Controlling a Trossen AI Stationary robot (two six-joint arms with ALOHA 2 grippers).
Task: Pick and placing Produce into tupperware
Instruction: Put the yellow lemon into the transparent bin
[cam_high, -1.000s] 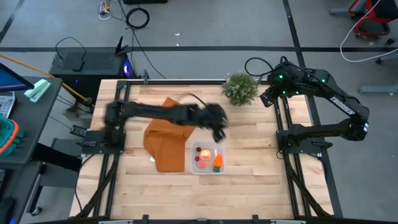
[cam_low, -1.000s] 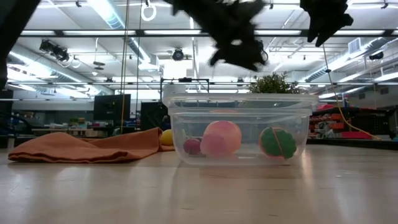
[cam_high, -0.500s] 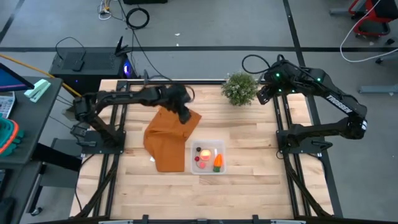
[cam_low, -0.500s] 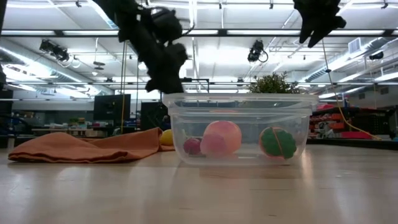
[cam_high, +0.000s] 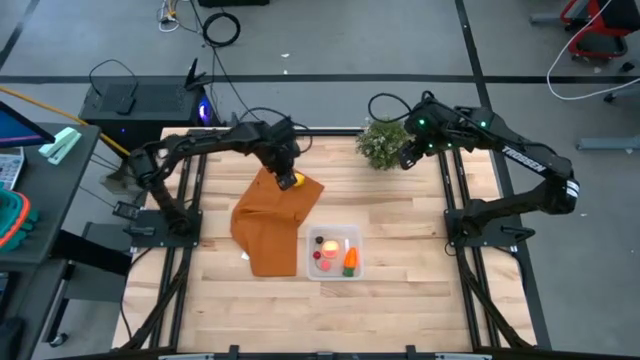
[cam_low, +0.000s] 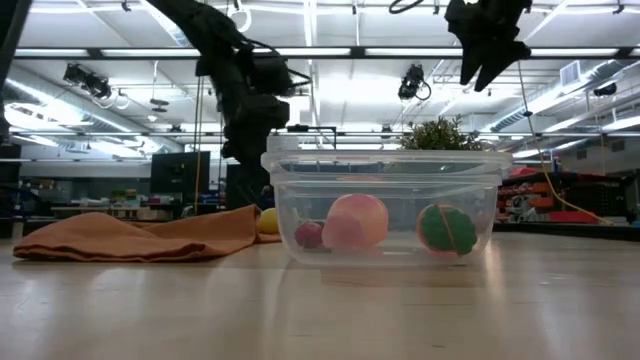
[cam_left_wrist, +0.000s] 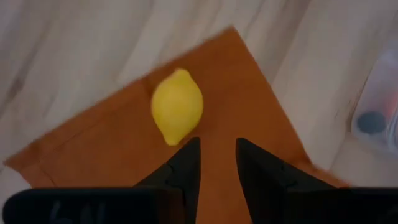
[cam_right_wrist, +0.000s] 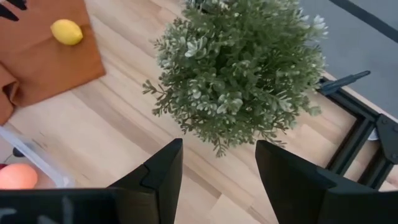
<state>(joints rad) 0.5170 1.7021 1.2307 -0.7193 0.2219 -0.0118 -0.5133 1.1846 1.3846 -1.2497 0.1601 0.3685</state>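
The yellow lemon (cam_high: 298, 181) (cam_left_wrist: 177, 114) lies on the orange-brown cloth (cam_high: 268, 225), far-left of the clear tupperware (cam_high: 335, 236) (cam_low: 385, 170). Inside the tupperware lie the red-yellow round fruit (cam_high: 328, 246) (cam_low: 355, 222), the carrot (cam_high: 350, 261) with its green top (cam_low: 447, 229), a small dark piece (cam_low: 310, 235) and a small red-pink piece (cam_high: 325, 266). My left gripper (cam_high: 286, 166) (cam_left_wrist: 217, 149) hovers above the cloth just beside the lemon, open by a narrow gap. My right gripper (cam_high: 408, 156) (cam_right_wrist: 219, 163) is open and high beside the potted plant.
The bushy potted plant (cam_high: 385, 143) (cam_right_wrist: 242, 68) stands at the table's far edge, just below the right gripper. The cloth (cam_low: 140, 235) lies rumpled left of the tupperware. Bare wood (cam_high: 420, 280) spreads on the near and right sides of the container.
My left gripper has swung from above the tupperware toward the table's far left and now stands over the lemon on the cloth. My right gripper has drifted toward the table's left, closer to the plant. The produce and the tupperware have stayed in place.
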